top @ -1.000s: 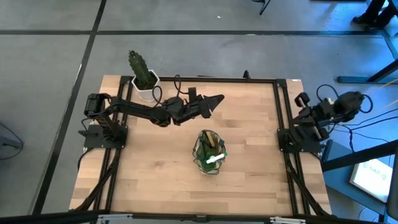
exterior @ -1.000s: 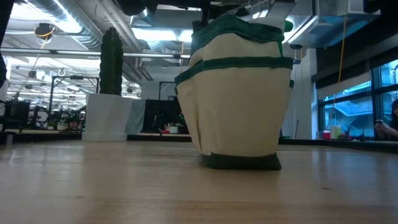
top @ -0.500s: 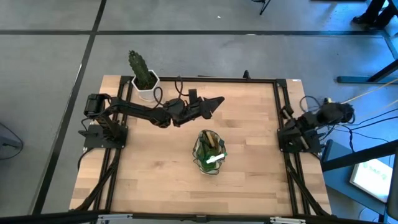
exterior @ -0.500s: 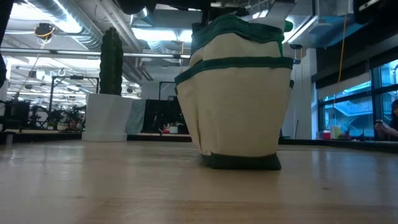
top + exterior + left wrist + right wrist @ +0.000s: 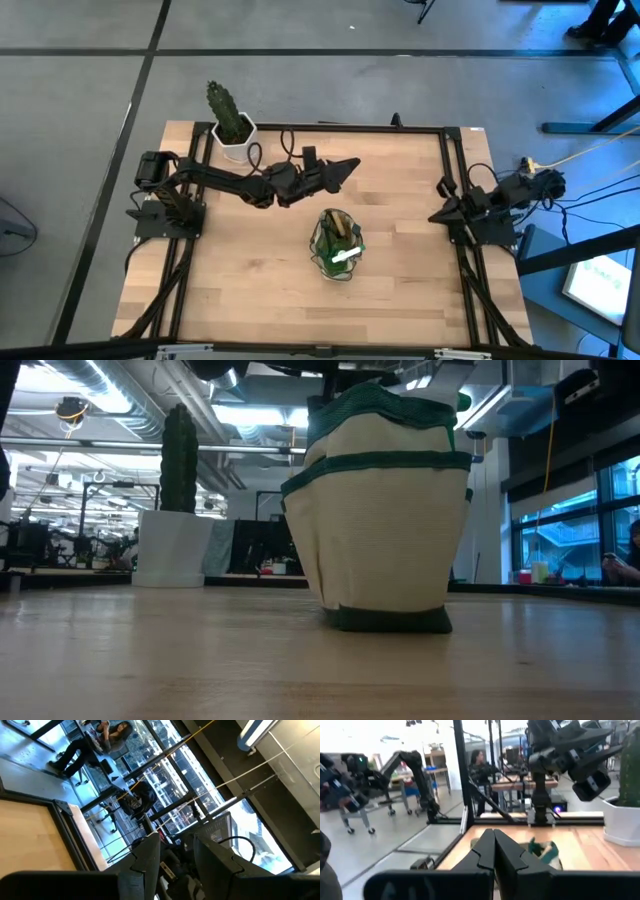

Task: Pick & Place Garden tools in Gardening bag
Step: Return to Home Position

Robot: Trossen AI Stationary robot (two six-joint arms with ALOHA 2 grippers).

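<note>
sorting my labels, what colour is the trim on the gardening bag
Dark green, on the cream gardening bag; clearest in the low view.

Seen from above, the gardening bag [image 5: 337, 243] holds a crowded bundle of garden tools [image 5: 338, 232] too small to tell apart; only a pale strip stands out among them. From table height the bag's fabric wall hides most of what is inside it, and the dark arm parts [image 5: 225, 368] above it are cut off by the top edge. In the right wrist view the right gripper [image 5: 493, 837] covers the middle of the bag with its own fingers, and the cactus [image 5: 632, 760] is cut by the edge. The fingers of the left gripper [image 5: 176, 842] run off the edge of the left wrist view, where a person [image 5: 112, 731] beyond the table is blurred.
</note>
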